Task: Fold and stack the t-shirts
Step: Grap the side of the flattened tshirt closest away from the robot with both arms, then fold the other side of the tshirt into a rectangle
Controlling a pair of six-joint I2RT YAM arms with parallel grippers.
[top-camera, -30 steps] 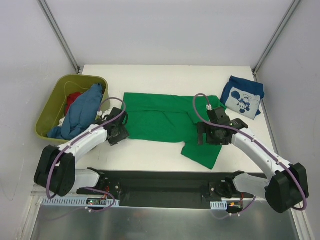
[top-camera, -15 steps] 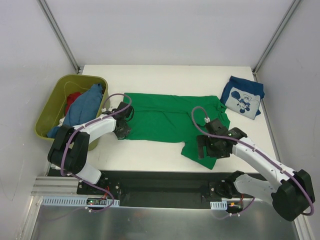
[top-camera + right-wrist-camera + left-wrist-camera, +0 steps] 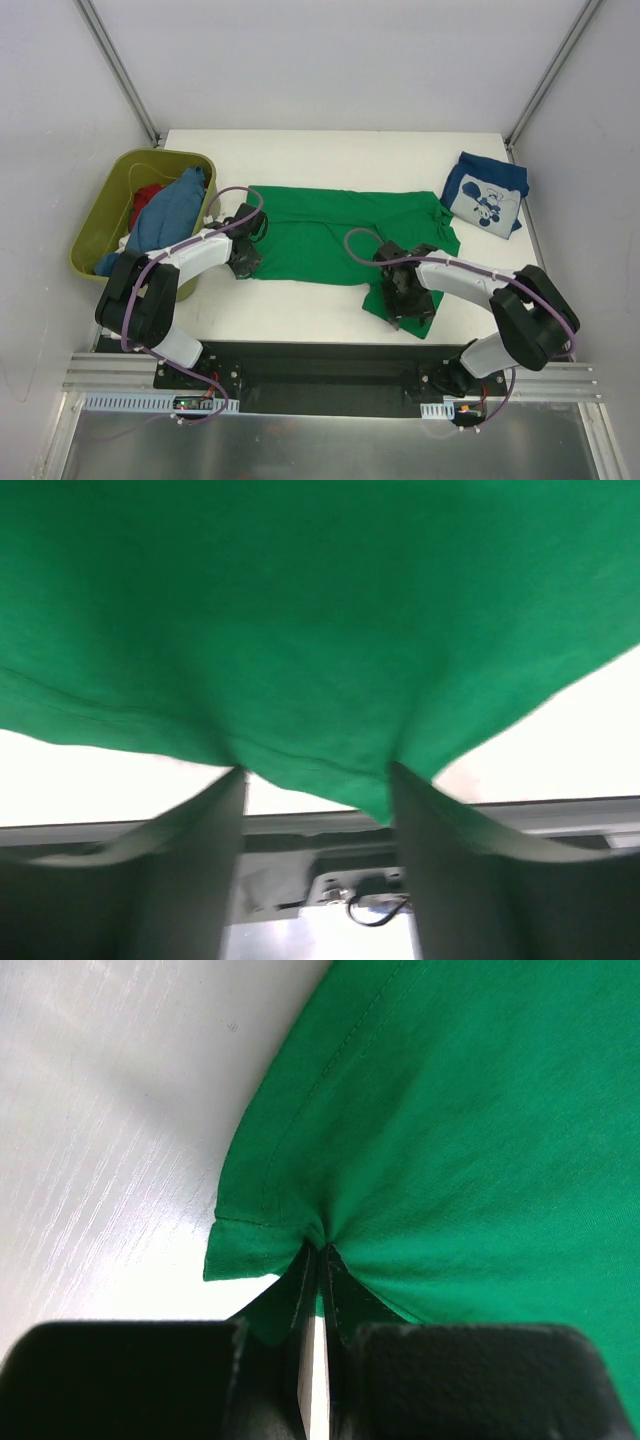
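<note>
Left wrist shows your left gripper [image 3: 316,1252] pinching the green shirt [image 3: 450,1110] by its hem, shirt spread mid-table. Your right gripper [image 3: 316,780] gapes wide around the near-edge flap; clamp that next, then fold over.

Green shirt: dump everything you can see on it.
The green t-shirt is plain bright green soft knit with stitched hems, spread mostly flat and wrinkled across the middle of the table, one flap trailing toward the near edge on the right. The left gripper is shut on its left hem corner; the right gripper stands open around the flap's edge.
</note>
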